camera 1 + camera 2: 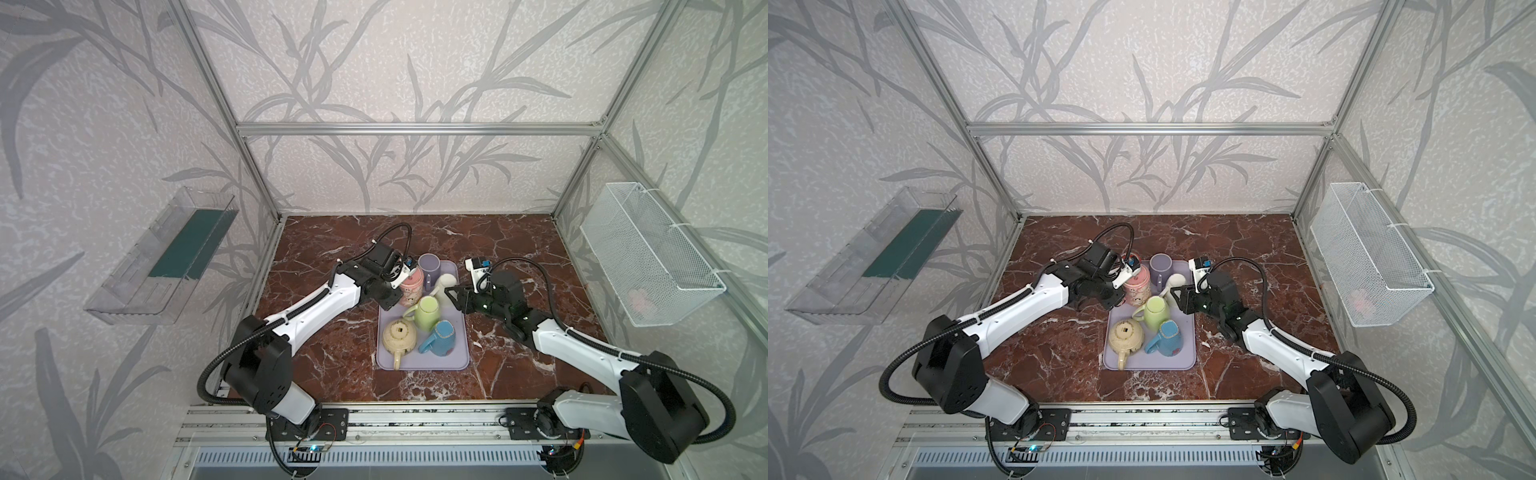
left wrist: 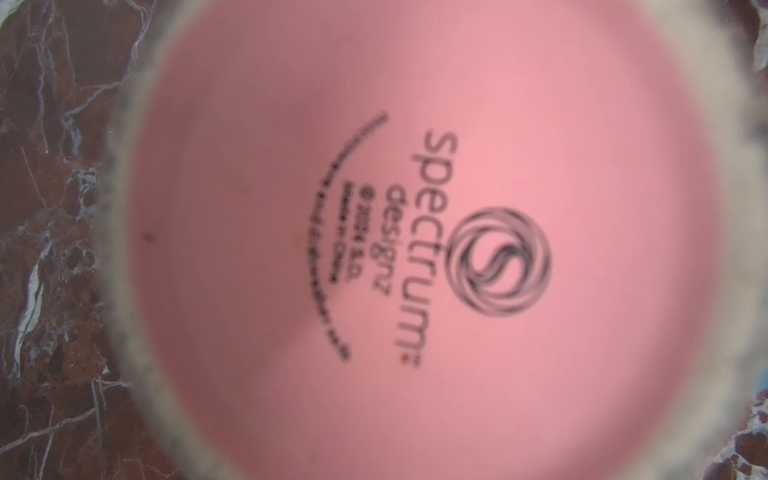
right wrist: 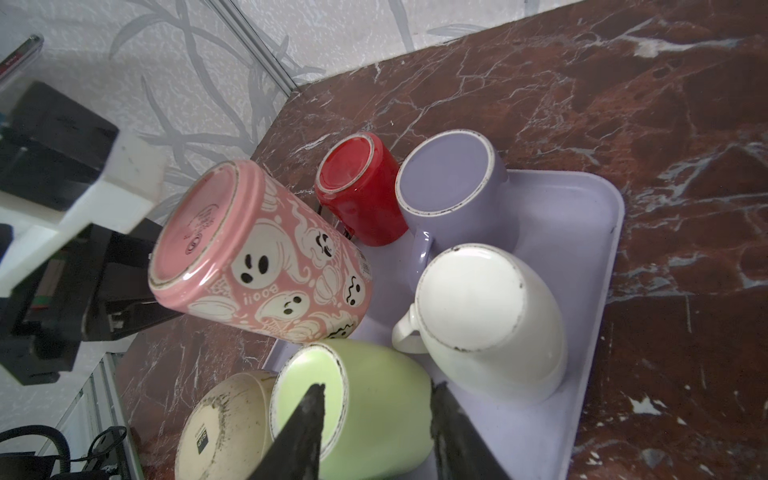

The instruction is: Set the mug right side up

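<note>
pink mug (image 3: 266,257): tilted, base facing the left wrist camera, at the far left corner of the tray (image 1: 461,357), just beside red mug (image 3: 357,191) | left gripper (image 1: 397,293): nearly closed, clamped on the pink mug, contact mostly hidden | right gripper (image 3: 379,386): jaws partly apart, empty, over green mug (image 3: 386,407)

Pink ghost-patterned mug (image 3: 266,257), red mug (image 3: 365,199), green mug (image 3: 382,399), lilac tray (image 3: 582,249), brown marbled table (image 3: 623,104)
</note>
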Available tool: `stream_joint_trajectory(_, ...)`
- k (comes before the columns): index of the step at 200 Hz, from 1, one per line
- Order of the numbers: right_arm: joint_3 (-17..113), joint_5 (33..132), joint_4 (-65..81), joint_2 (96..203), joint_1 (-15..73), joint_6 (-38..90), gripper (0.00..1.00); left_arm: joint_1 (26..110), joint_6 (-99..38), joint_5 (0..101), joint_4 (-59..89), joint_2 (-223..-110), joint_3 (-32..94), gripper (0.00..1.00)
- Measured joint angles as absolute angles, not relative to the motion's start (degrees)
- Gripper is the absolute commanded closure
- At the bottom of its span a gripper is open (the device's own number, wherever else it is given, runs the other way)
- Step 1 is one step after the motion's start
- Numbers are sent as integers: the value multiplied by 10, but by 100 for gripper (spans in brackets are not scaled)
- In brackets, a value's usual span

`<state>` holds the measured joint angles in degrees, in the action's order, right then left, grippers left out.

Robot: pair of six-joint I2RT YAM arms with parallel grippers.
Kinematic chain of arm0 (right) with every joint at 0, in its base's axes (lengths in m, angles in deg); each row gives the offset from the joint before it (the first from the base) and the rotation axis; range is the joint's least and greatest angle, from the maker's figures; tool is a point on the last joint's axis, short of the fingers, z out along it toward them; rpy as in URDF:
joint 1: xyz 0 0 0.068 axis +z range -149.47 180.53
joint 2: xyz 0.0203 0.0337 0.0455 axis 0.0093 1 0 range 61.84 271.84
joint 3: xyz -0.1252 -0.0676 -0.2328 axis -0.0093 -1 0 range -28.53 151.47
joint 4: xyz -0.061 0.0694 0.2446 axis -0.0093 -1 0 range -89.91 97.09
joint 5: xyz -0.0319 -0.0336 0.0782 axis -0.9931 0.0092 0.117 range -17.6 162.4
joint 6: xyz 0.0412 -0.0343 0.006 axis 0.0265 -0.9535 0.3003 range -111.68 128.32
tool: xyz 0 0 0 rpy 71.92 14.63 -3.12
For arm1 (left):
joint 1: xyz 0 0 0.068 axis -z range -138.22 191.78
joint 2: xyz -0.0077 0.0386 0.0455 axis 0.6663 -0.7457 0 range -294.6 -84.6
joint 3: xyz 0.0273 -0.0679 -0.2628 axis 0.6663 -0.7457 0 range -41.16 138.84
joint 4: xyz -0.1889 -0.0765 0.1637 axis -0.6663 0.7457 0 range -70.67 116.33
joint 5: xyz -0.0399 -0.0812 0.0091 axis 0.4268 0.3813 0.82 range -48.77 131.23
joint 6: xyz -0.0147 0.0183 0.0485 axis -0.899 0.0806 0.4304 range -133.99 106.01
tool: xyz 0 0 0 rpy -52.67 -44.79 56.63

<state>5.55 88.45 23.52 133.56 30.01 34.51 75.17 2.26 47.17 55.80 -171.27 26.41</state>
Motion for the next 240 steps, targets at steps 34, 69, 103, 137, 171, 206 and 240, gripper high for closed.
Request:
stream_joint_trajectory(34,52,885,235,1321,300,342,57,753,1,483,558,-1672,260,100)
stream_joint_trajectory(69,52,889,235,1307,300,336,56,753,-37,504,555,-1633,253,100)
stream_joint_trajectory(103,47,892,241,1295,300,330,54,753,-84,529,538,-1608,253,100)
stream_joint_trajectory(137,36,912,262,1285,300,325,52,753,-136,554,512,-1583,251,100)
stream_joint_trajectory(171,25,945,301,1277,300,327,50,753,-183,574,463,-1549,218,100)
stream_joint_trajectory(206,18,999,348,1273,300,342,49,753,-229,594,402,-1511,167,100)
stream_joint_trajectory(240,1,1047,419,1276,300,370,48,753,-269,616,346,-1498,144,100)
